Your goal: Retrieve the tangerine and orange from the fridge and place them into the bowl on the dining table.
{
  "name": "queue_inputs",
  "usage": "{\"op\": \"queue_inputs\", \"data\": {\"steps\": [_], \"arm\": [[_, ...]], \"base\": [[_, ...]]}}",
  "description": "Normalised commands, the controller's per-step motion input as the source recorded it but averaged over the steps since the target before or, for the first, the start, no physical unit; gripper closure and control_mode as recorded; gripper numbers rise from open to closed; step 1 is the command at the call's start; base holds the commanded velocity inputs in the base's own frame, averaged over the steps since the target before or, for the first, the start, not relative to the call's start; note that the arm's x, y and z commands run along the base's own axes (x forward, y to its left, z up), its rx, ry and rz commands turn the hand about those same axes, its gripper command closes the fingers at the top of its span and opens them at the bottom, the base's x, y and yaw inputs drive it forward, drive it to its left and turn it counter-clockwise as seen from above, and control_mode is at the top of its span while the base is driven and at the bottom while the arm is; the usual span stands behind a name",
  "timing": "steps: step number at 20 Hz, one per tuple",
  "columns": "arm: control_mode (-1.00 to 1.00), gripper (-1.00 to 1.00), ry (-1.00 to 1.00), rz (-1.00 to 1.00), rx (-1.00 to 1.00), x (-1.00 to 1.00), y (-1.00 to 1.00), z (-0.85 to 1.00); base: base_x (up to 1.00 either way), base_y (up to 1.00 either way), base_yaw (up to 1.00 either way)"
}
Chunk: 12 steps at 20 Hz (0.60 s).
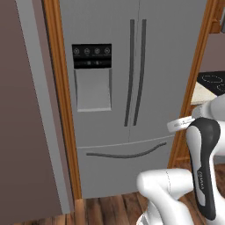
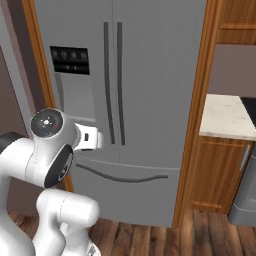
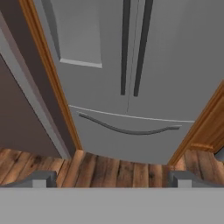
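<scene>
The tall grey French-door fridge (image 1: 132, 88) stands shut straight ahead, fruit presumably inside. The robot's fingers (image 3: 113, 178) are spread wide, holding nothing. Opening comes first: next it should reach a long dark door handle (image 1: 142, 70).

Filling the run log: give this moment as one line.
stage: facing fridge | doors: shut | hand: open, holding nothing, short of handles | fruit: unseen

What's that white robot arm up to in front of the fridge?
It is facing a tall grey fridge whose two upper doors and bottom drawer are all shut. Its gripper is open, holding nothing, and points at the drawer and the wooden floor, apart from the long dark door handles. So nothing has been taken out yet.
</scene>
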Motion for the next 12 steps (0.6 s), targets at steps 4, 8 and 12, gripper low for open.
{"op": "queue_inputs", "data": {"steps": [4, 8, 12], "arm": [[1.0, -1.0, 0.0, 0.0, 0.0, 0.0, 0.0, 0.0], [-1.0, -1.0, 0.0, 0.0, 0.0, -0.08, -0.01, -0.01], [-1.0, -1.0, 0.0, 0.0, 0.0, -0.08, -0.01, 0.0]], "base": [[-0.45, -0.01, 0.0], [-0.28, 0.0, 0.0], [0.0, 0.0, 0.0]]}}
